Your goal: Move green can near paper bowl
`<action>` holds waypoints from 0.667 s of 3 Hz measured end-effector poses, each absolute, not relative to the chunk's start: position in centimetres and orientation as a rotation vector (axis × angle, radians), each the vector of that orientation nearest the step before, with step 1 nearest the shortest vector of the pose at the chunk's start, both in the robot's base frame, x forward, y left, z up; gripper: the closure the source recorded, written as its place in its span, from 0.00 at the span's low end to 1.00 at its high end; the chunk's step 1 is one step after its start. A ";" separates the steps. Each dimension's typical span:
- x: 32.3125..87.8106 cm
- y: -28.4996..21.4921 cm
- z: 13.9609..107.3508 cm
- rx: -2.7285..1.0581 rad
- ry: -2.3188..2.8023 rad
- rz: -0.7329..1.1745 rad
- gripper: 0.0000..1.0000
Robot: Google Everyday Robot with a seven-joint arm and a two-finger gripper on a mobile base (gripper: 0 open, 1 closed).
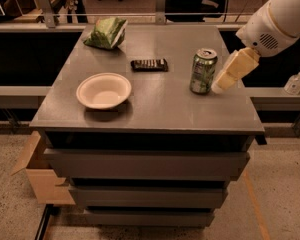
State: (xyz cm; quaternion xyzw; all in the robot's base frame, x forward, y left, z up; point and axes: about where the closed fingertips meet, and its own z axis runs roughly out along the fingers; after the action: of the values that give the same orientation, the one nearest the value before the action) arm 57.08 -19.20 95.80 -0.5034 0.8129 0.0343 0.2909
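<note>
The green can stands upright on the right part of the grey table top. The off-white paper bowl sits on the left part of the table, well apart from the can. My gripper comes in from the upper right on a white arm and hangs just to the right of the can, at about the can's height, close beside it.
A green chip bag lies at the table's back left. A dark flat bar lies between the bag and the can. A cardboard box stands on the floor at left. A small clear bottle sits on a ledge at right.
</note>
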 end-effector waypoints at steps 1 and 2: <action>60.1 -17.9 95.3 -1.286 2.162 0.143 0.00; 62.4 -17.0 94.4 -1.243 2.152 0.195 0.00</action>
State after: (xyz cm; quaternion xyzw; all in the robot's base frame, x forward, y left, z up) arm 62.38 -17.04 94.38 -0.4725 0.8183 0.0743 0.3188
